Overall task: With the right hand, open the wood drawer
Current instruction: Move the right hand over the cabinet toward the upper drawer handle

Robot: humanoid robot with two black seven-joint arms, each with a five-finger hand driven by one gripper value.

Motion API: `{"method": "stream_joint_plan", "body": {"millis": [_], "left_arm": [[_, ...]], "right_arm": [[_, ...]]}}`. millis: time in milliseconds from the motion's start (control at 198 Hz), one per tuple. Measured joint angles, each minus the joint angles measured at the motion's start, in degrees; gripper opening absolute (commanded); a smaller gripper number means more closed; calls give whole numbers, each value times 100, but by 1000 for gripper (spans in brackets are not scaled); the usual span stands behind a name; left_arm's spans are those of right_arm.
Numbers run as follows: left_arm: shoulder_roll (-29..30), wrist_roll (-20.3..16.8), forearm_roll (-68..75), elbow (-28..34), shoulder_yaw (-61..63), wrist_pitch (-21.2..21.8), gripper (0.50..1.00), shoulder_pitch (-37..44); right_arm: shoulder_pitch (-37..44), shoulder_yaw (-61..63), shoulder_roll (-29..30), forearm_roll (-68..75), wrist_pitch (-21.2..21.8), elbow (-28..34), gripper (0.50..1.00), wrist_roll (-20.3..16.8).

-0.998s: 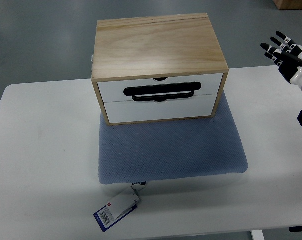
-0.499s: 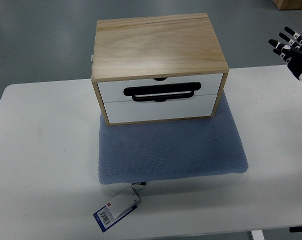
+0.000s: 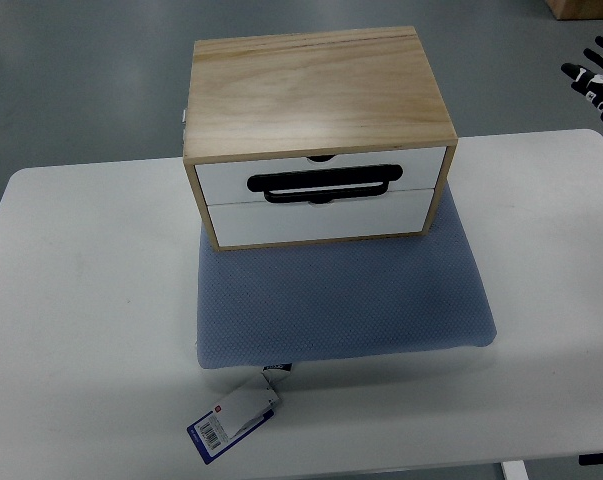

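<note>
The right hand (image 3: 599,78) shows only at the picture's upper right edge, past the far right corner of the white table (image 3: 81,300), well apart from the wood drawer box (image 3: 316,135); between hand and box lies bare tabletop, nothing standing in the way; in front of the box the blue mat (image 3: 341,300) lies flat, leaving the black handle (image 3: 321,184) on the drawer fronts open to reach; a tag (image 3: 231,418) lies near the table's front edge
</note>
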Motion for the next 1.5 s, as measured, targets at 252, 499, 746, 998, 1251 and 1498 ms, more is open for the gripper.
{"method": "stream_joint_plan", "body": {"millis": [252, 499, 746, 998, 1251, 1498], "left_arm": [[0, 3, 0, 0, 0, 2, 1000, -1], [0, 2, 0, 0, 0, 2, 1000, 2], [0, -1, 0, 0, 0, 3, 1000, -3], [0, -1, 0, 0, 0, 2, 1000, -2], [0, -1, 0, 0, 0, -1, 1000, 0], [0, 0, 0, 0, -1, -2, 1000, -3]], "right_arm": [[471, -1045, -694, 647, 212, 141, 930, 132], [1507, -2813, -1430, 938, 544, 626, 932, 554], [2766, -4214, -1947, 919, 1071, 1364, 932, 741], [4241, -5706, -1993, 371, 1677, 1963, 932, 718], [5318, -6651, -1887, -89, 2279, 2485, 932, 689], [6051, -7142, -1658, -398, 2586, 2787, 932, 566]]}}
